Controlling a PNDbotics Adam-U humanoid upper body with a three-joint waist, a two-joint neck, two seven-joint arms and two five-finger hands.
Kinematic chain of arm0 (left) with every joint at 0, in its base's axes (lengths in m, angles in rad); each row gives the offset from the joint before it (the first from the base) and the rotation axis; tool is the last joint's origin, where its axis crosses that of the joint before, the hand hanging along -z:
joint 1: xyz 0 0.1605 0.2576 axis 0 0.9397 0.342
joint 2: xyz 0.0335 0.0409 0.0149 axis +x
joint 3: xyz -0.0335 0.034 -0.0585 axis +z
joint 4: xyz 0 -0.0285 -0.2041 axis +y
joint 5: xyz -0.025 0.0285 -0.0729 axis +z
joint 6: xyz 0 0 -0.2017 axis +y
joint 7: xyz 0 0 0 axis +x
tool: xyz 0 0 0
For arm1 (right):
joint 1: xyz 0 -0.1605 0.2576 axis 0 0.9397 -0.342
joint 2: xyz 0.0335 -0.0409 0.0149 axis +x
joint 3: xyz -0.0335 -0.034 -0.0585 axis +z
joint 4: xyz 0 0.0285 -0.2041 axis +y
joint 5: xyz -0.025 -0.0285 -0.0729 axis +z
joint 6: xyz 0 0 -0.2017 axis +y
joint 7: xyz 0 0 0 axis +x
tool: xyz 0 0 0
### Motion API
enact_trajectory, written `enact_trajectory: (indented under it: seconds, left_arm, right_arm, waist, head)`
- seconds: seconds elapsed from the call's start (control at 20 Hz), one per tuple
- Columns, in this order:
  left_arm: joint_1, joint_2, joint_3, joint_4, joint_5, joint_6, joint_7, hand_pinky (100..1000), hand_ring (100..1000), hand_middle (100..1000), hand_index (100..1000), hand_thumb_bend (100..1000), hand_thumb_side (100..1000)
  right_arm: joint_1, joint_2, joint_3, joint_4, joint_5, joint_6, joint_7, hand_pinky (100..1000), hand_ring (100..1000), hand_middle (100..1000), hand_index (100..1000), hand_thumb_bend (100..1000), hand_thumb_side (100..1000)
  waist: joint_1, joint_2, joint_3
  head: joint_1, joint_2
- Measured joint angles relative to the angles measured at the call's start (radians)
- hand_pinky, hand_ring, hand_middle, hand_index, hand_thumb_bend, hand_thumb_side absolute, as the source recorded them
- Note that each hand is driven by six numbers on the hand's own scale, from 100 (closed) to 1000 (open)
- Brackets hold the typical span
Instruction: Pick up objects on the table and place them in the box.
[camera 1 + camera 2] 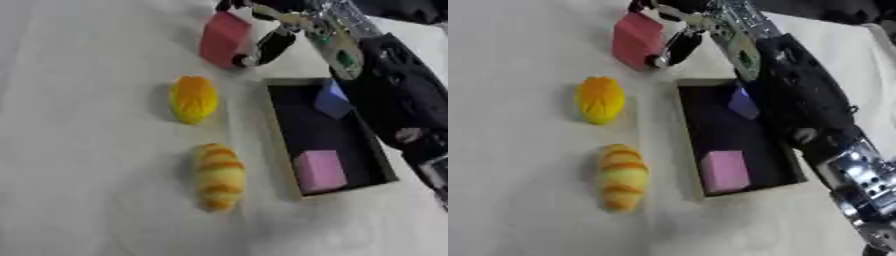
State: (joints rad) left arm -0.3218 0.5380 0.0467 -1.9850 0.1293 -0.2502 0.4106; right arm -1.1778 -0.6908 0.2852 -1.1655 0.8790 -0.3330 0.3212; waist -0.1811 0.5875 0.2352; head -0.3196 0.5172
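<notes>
A red block (223, 39) is at the far side of the white table, and my right hand (273, 35) is shut on it, thumb on its right face and fingers over its top. My right arm reaches in from the right, passing above the dark open box (306, 80). Inside the box lie a pink block (320, 171) near the front and a blue-purple block (332, 100) near the back, partly hidden by my arm. Left of the box lie a yellow-orange rounded toy (192, 98) and a striped yellow-orange croissant-like toy (218, 176). My left hand shows in neither view.
The white tabletop (79, 150) stretches out left of the two toys. The box's near edge (346, 190) lies toward the front right.
</notes>
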Motion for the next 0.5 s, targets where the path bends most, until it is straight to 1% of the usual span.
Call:
enact_trajectory:
  seconds: [0.15, 0.2, 0.25, 0.35, 0.5]
  left_arm:
    - [0.0, 0.0, 0.0, 0.0, 0.0, 0.0, 0.0, 704, 694, 648, 781, 100, 643]
    - [0.0, 0.0, 0.0, 0.0, 0.0, 0.0, 0.0, 704, 694, 648, 781, 100, 643]
    - [0.0, 0.0, 0.0, 0.0, 0.0, 0.001, 0.0, 704, 694, 648, 781, 100, 643]
    - [0.0, 0.0, 0.0, 0.0, 0.0, 0.001, -0.001, 705, 694, 648, 781, 100, 642]
    - [0.0, 0.0, 0.0, 0.0, 0.0, 0.002, -0.001, 705, 694, 648, 781, 100, 642]
  right_arm:
    - [0.0, 0.0, 0.002, 0.002, -0.013, -0.004, -0.02, 792, 704, 650, 699, 433, 226]
    - [0.0, 0.001, 0.004, 0.002, -0.019, -0.004, -0.025, 791, 699, 636, 686, 433, 222]
    - [0.0, 0.001, 0.006, 0.002, -0.025, -0.005, -0.029, 791, 690, 603, 655, 433, 215]
    - [-0.001, 0.001, 0.006, 0.002, -0.034, -0.004, -0.035, 788, 684, 585, 622, 433, 207]
    - [-0.001, 0.002, 0.007, -0.001, -0.046, 0.0, -0.043, 787, 681, 571, 604, 434, 201]
  waist:
    - [0.0, 0.001, 0.0]
    - [0.0, 0.001, 0.0]
    - [0.0, 0.001, 0.0]
    - [0.0, 0.001, -0.001]
    - [0.0, 0.001, -0.005]
  head:
    - [0.0, 0.0]
    - [0.0, 0.0]
    - [-0.001, 0.0]
    - [-0.001, 0.0]
    - [-0.001, 0.001]
